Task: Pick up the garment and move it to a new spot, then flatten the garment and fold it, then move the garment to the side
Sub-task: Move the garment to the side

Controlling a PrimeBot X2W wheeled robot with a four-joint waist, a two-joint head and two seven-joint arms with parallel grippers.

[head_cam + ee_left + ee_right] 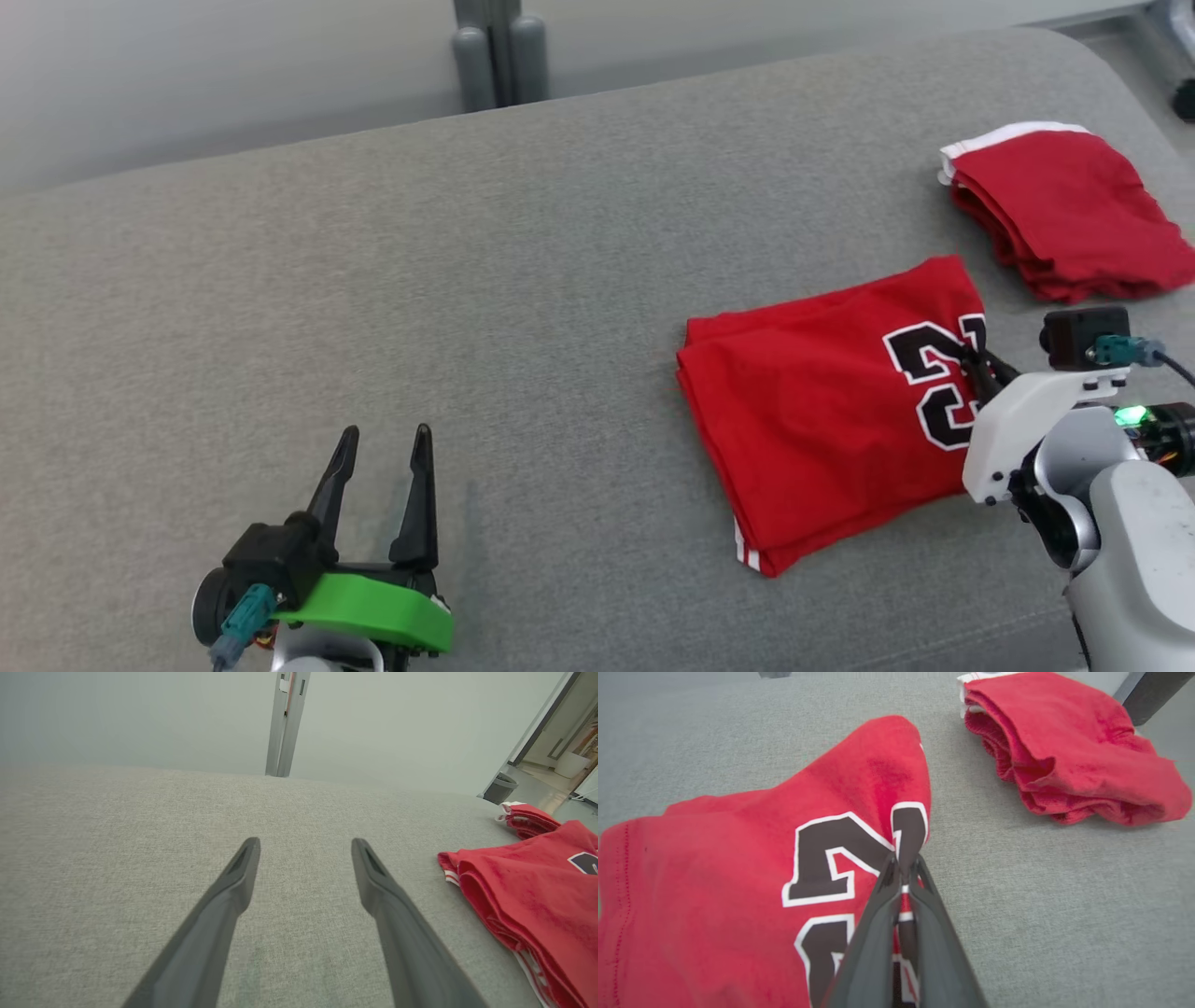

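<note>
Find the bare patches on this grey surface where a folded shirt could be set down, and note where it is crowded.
Free: the wide grey surface between the left gripper and the numbered shirt, back to the far edge. Crowded: the right side, where the right gripper pinches that shirt and a red pile lies beyond.

Seeing left gripper [386, 431] parked low, jaws spread wide, right gripper [903, 865] reaching forward, jaws clamped on garment [812, 411].

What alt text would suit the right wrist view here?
The right gripper is shut on the edge of a folded red jersey with black, white-edged numerals, on a grey fabric surface. A second folded red garment lies apart, upper right.
</note>
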